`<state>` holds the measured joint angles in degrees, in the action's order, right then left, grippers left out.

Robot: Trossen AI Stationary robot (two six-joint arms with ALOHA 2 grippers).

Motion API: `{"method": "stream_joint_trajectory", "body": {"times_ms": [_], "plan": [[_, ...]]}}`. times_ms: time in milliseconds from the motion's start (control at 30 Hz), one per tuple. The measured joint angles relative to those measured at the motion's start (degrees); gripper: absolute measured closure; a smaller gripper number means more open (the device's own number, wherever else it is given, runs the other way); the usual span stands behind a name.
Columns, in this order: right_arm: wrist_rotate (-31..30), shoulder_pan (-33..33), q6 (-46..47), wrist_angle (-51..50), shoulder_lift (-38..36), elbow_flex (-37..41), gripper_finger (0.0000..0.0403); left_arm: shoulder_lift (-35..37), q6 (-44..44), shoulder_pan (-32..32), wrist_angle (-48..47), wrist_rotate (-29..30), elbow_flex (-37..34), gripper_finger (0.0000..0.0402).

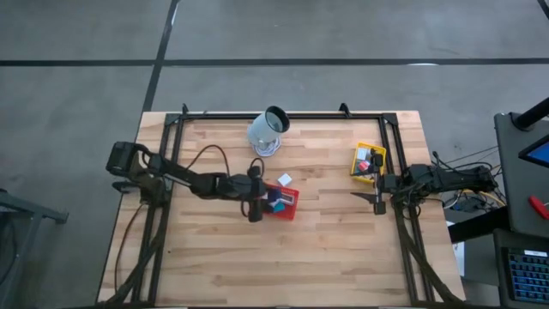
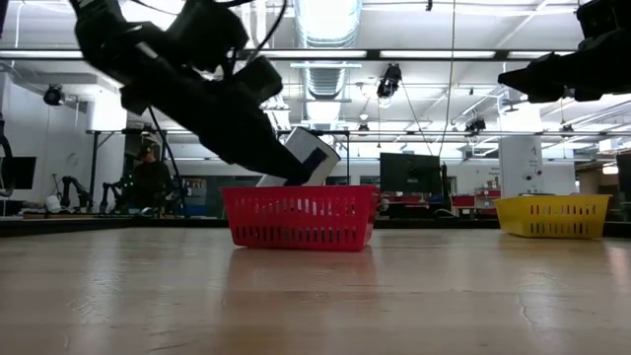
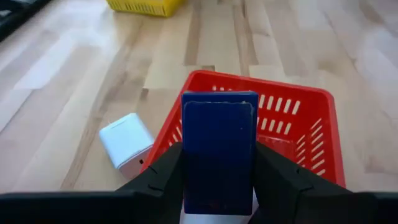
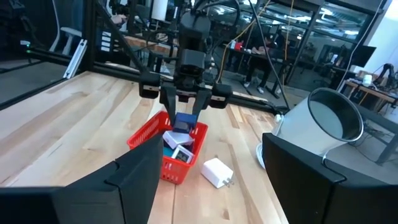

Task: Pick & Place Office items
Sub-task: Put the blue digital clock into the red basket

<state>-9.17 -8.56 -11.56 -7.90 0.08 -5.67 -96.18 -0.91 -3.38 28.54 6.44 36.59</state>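
The left claw (image 3: 217,186) was closed on a dark blue flat block (image 3: 219,149), its two dark fingers (image 3: 158,177) pressing the block's long side edges. From the left wrist view the block stood on end between the fingers, its long axis running out along them and its broad face turned to the camera. No writing or label could be read on that face. The claw hung over the near rim of the red mesh tray (image 3: 311,130), in the middle of the bench (image 1: 214,249). In the low view the left arm slanted down to the tray, and a pale, boxy item (image 2: 314,156) showed tilted at its tip, just above the tray's rim (image 2: 296,192).

Inside the red tray lay several more small office items (image 4: 177,146), white and blue among them; they were too small for any marking to be made out. A white plug-like block (image 3: 126,144) lay on the bench just beside the tray's outer wall, apart from the claw.

The right claw (image 1: 378,202) was partly open and held nothing; it hovered by the yellow mesh tray (image 1: 367,160) near the bench's right edge. A few small items lay in that tray. A large pale cup (image 1: 268,130) lay tipped on its side at the far edge of the bench.
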Motion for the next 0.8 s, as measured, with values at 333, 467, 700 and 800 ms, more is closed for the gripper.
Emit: {"method": "stream_joint_trajectory", "body": {"times_ms": [333,467,700,800], "plan": [[0.04,-0.01,0.66,-0.26,0.02,0.00,0.0145,0.00,0.62,0.00,-20.94,-1.12,10.19,0.0255],[0.05,-0.04,0.66,-0.27,0.02,0.00,0.0140,0.00,0.73,0.00,-26.36,-1.19,12.34,0.0255],[0.09,-0.04,0.66,-0.31,0.02,0.00,0.0133,0.00,1.19,0.00,-33.80,-2.48,15.31,0.0255],[0.09,-0.04,0.66,-0.31,0.02,0.00,0.0133,0.00,1.43,0.00,-35.22,-2.95,16.14,0.0255]]}}
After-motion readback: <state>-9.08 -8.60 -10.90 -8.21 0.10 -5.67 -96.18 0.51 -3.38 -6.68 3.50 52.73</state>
